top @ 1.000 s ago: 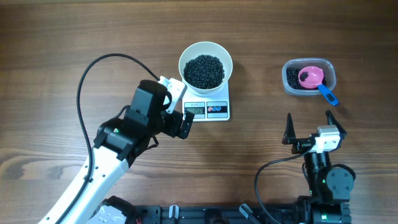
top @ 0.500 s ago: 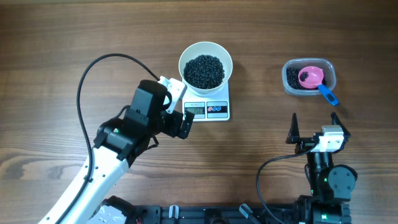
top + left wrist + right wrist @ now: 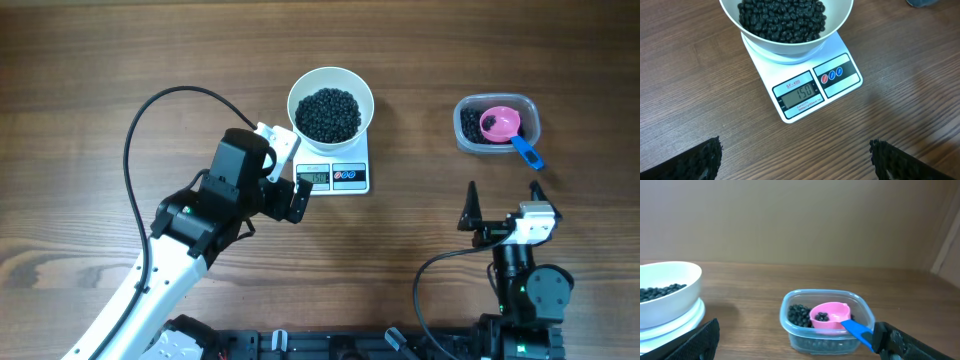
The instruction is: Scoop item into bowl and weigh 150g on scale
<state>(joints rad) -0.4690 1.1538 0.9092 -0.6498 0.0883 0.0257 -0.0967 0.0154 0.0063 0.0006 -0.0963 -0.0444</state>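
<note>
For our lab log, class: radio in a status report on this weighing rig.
Left gripper and right gripper open, empty. Bowl of beans on scale, display reads 150. Scoop rests in tub, nothing obstructing.

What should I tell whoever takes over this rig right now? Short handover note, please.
Left gripper: open, empty, poised by the scale's display end.
Right gripper: open, empty, near its own base.
The bowl of beans sits on the scale; the display reads 150.
The pink scoop lies in the clear tub with leftover beans.
Done: scooping and weighing look complete.
Left: probably only parking the arms.
</note>
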